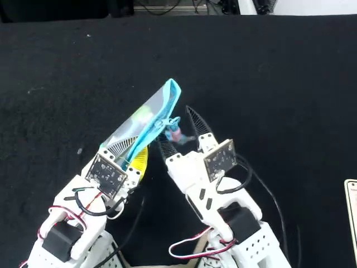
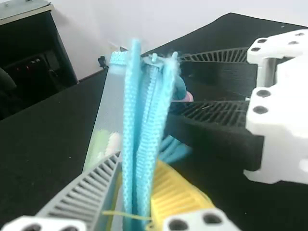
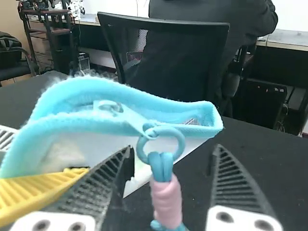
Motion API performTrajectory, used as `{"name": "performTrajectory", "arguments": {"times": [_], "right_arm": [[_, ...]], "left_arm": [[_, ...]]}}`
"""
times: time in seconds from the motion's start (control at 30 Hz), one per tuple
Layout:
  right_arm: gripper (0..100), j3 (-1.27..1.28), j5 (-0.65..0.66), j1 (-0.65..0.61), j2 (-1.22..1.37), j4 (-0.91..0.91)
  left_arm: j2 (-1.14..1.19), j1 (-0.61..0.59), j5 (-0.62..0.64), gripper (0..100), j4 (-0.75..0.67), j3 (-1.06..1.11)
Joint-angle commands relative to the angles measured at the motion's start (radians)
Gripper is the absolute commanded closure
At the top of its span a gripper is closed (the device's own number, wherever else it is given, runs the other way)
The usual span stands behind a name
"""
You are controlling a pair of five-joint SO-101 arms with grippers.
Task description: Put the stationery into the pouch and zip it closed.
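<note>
My left gripper (image 1: 131, 157) is shut on the pouch (image 1: 149, 118) and holds it tilted up off the black table. The pouch has a clear side and a light blue zip edge (image 2: 132, 125). Greenish and white items (image 1: 142, 115) show through the clear side. The grey and yellow fingers (image 2: 163, 192) pinch the blue edge. My right gripper (image 1: 182, 137) is open beside the pouch's raised end. The zip ring with its blue and pink pull (image 3: 163, 185) hangs between its black fingers (image 3: 103, 180), untouched. The blue rim (image 3: 96, 94) bulges apart beside the slider.
A white card or box (image 1: 351, 207) lies at the table's right edge. The black table cloth (image 1: 268, 78) stretches far and to both sides of the arms. A black chair (image 3: 163, 53) stands beyond the table.
</note>
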Motion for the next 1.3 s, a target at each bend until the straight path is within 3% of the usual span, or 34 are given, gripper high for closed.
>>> {"name": "performTrajectory", "arguments": {"times": [0.0, 0.07, 0.37, 0.83, 1.27], "right_arm": [[91.7, -0.033, 0.003, 0.018, -0.015, -0.041], [99.1, -0.047, 0.005, 0.069, -0.015, -0.041], [98.8, -0.065, 0.003, 0.279, -0.005, -0.051], [98.8, 0.022, 0.031, 0.344, 0.019, -0.209], [98.8, -0.197, 0.054, 0.402, 0.499, -0.212]], "left_arm": [[0.009, -0.004, 0.008, 97, 0.025, -0.024], [0.009, -0.004, 0.008, 97, 0.025, -0.022], [0.009, -0.005, 0.008, 97, 0.025, -0.022], [0.008, -0.005, 0.014, 97, 0.032, -0.025], [0.008, -0.005, 0.014, 97, 0.032, -0.024]]}}
